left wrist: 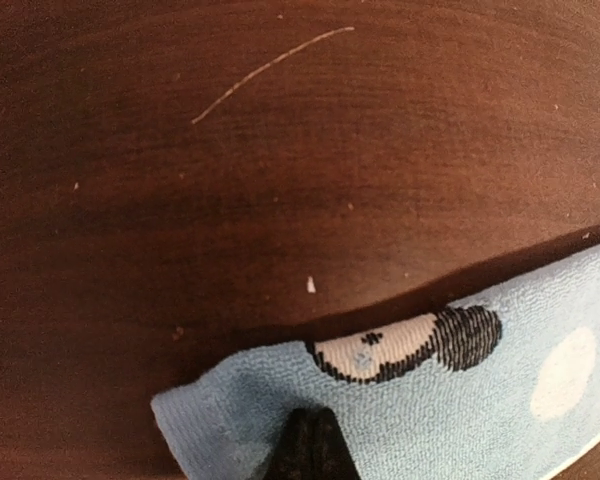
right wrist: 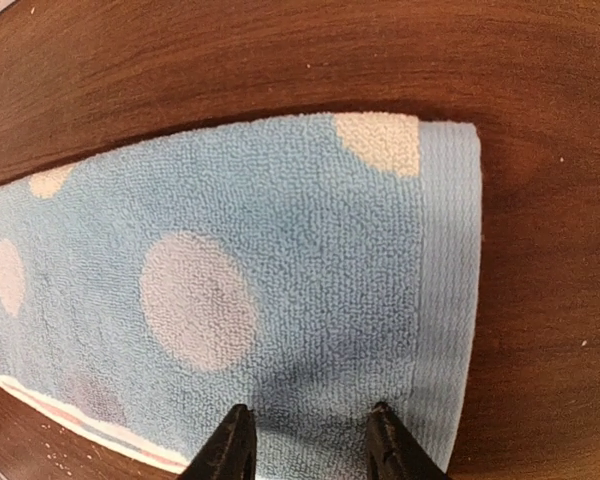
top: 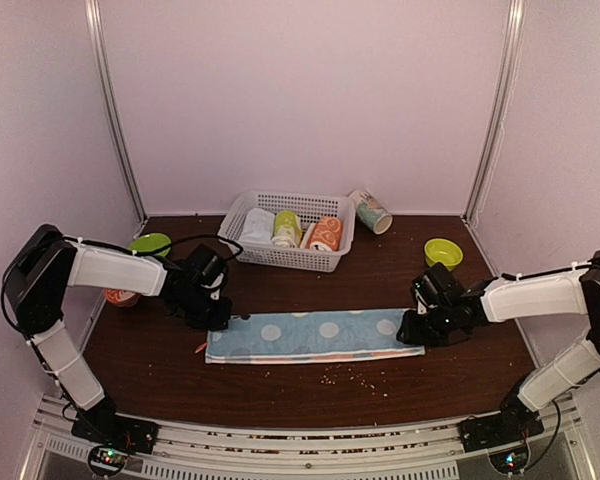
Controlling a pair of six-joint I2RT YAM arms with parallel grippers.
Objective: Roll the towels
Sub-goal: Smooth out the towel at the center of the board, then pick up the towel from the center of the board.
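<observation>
Crumbs (top: 355, 378) lie scattered on the desk (top: 280, 395) at 6 o'clock. Just beyond them the light blue towel (top: 315, 335) lies flat as a long strip running from 9 to 3 o'clock.

The left end effector (top: 210, 315) is clenched on the strip's 9 o'clock corner and looks to be nipping the cloth. The right end effector (top: 420, 330) is released, its fingers parted and its tips resting on the 3 o'clock hem.

To roll well, I would start from one short end, keep the long edges in line, turn tightly, and have the other arm hold the strip taut.

The left wrist view cuts off all but one dark fingertip (left wrist: 310, 450), so how much cloth it holds is unclear. At 12 o'clock a white basket (top: 290, 262) holds rolls, among them an orange patterned roll (top: 325, 235) whose prints are too small to read.
</observation>
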